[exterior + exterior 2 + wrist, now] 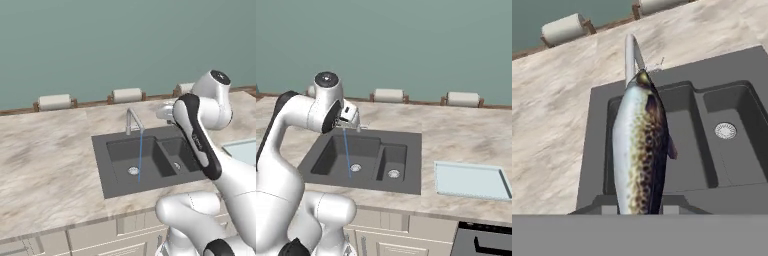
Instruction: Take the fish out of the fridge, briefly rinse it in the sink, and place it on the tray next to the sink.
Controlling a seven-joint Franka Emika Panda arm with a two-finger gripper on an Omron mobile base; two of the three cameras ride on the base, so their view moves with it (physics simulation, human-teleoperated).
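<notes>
1. Hand view shows the fish (639,150), silvery with brown speckles, clamped in the end effector and pointing at the faucet (631,55) above the sink (722,90).
2. Left base view shows a thin blue stream (140,155) falling from the faucet spout into the larger basin.
3. Right base view shows the end effector (352,118) over the sink's back edge, with the tray (471,181) on the marbled worktop (456,135) just beside the sink.
</notes>
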